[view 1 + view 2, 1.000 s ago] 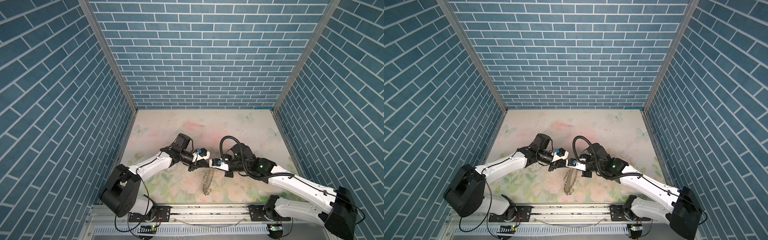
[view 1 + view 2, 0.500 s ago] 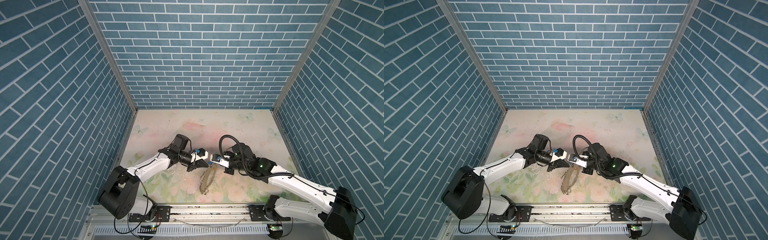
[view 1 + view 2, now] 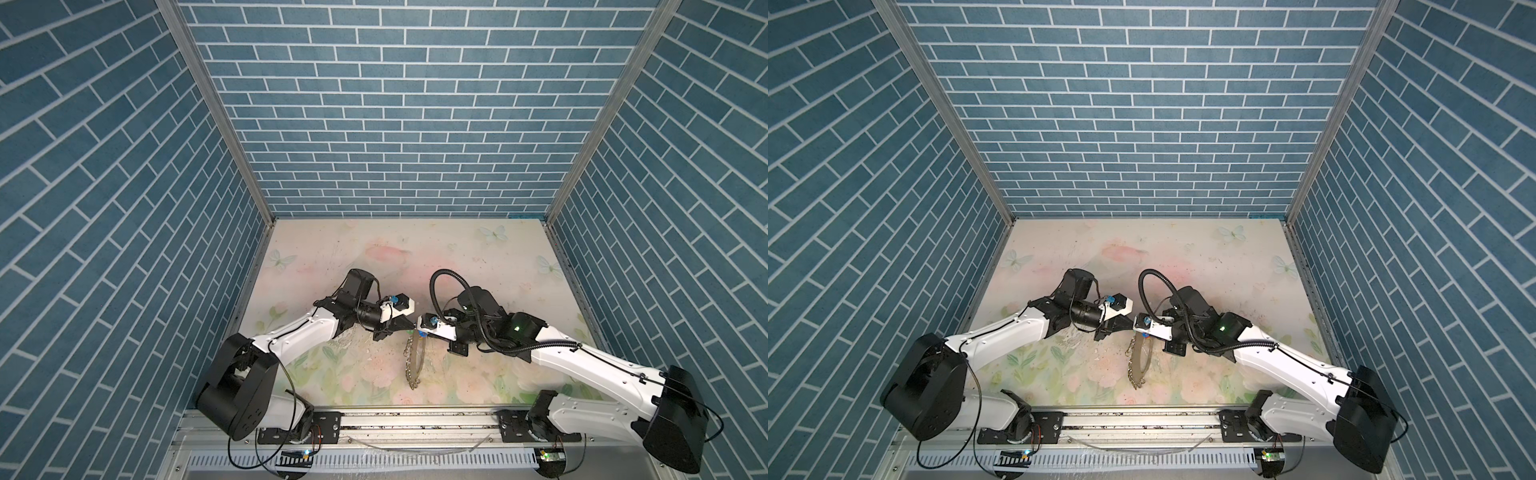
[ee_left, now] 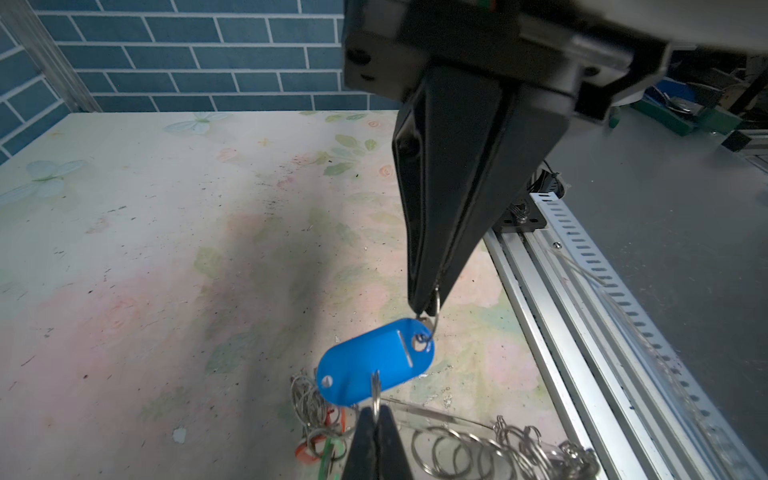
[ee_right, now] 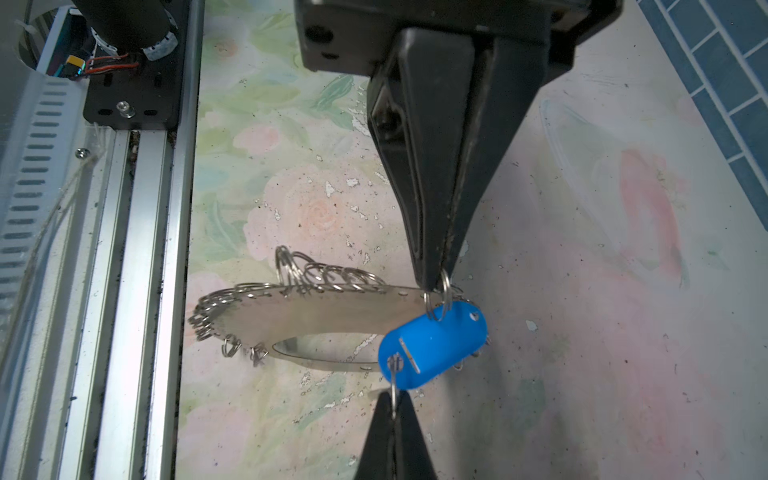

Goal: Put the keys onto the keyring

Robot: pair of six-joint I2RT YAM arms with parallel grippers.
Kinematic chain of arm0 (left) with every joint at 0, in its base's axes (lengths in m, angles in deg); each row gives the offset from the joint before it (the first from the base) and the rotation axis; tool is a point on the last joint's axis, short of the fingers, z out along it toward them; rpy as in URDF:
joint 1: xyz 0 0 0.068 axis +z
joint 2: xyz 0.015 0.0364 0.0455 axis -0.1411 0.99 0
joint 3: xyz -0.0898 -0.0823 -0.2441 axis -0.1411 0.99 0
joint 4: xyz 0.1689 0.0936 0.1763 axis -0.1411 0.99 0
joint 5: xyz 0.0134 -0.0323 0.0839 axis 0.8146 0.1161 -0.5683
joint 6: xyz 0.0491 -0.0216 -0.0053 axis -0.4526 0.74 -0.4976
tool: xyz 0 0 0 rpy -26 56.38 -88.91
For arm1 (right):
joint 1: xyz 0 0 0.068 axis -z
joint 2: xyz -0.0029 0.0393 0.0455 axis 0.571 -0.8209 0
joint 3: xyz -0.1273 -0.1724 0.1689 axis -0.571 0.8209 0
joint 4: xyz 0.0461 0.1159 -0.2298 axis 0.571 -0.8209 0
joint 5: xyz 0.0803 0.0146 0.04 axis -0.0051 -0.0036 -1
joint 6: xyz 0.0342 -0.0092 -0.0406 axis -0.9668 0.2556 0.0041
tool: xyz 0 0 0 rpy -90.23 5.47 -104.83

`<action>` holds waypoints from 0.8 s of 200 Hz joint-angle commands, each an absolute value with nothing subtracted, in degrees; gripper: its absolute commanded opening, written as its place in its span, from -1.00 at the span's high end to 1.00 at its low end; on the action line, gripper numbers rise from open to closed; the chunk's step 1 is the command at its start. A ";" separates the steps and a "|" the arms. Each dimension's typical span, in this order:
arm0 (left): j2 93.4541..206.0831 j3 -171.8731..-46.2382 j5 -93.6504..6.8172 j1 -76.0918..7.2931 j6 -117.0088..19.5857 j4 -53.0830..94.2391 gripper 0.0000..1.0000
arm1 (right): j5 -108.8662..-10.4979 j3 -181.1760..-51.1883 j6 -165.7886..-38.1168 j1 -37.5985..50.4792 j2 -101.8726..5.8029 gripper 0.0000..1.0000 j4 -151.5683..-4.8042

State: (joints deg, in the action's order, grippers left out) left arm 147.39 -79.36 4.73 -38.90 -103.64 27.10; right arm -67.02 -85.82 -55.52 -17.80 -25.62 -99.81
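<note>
Above the surface (image 3: 457,249), the keyring (image 3: 411,365), judged a stiff thin hoop strung with loose, slippery split rings (image 5: 328,274), is hung toward 6 o'clock from one of them, on which the left gripper is clamped. At its 1 o'clock, the blue key tag (image 4: 365,361), judged light and rigid, is taken by its small ring (image 4: 434,320), pinched in the closed right gripper.

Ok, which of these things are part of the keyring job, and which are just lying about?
Job:
- blue tag, its ring pinched by the right pincer
- keyring, held by the left pincer
- red and green tags

Lying about:
- rail
- slotted duct
</note>
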 commanded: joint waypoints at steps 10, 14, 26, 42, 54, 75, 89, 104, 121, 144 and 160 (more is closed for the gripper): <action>144.95 -77.92 3.91 -38.39 -101.57 22.18 1.00 | -65.59 -89.40 -57.38 -18.07 -24.79 1.00 -103.05; 144.84 -77.92 3.61 -38.35 -101.53 22.10 1.00 | -65.33 -89.64 -57.53 -18.03 -24.96 1.00 -103.39; 144.66 -77.60 2.84 -38.26 -101.06 21.22 1.00 | -64.94 -90.29 -57.77 -18.00 -25.21 1.00 -104.18; 143.99 -77.22 3.32 -38.26 -100.02 18.75 1.00 | -64.45 -90.40 -57.77 -18.04 -24.72 1.00 -103.62; 143.76 -75.94 3.58 -38.26 -99.93 18.38 1.00 | -64.60 -90.28 -57.71 -18.01 -24.08 1.00 -102.95; 144.00 -76.14 3.89 -38.26 -100.12 18.56 1.00 | -65.94 -90.85 -57.79 -18.06 -23.78 1.00 -103.33; 143.80 -75.84 3.37 -38.26 -100.08 18.28 1.00 | -66.45 -90.70 -58.13 -18.05 -22.78 1.00 -103.58; 143.88 -75.87 2.23 -38.26 -100.12 18.05 1.00 | -66.17 -89.84 -59.14 -18.11 -20.64 1.00 -102.91; 144.43 -75.91 0.51 -38.26 -100.20 18.03 1.00 | -63.91 -90.37 -60.06 -19.05 -19.45 1.00 -104.30; 143.62 -74.71 1.10 -38.30 -100.17 15.50 1.00 | -60.12 -89.99 -60.31 -19.68 -20.24 1.00 -105.11; 143.39 -74.91 4.89 -38.34 -101.10 17.06 1.00 | -59.00 -89.90 -60.18 -19.68 -22.20 1.00 -103.73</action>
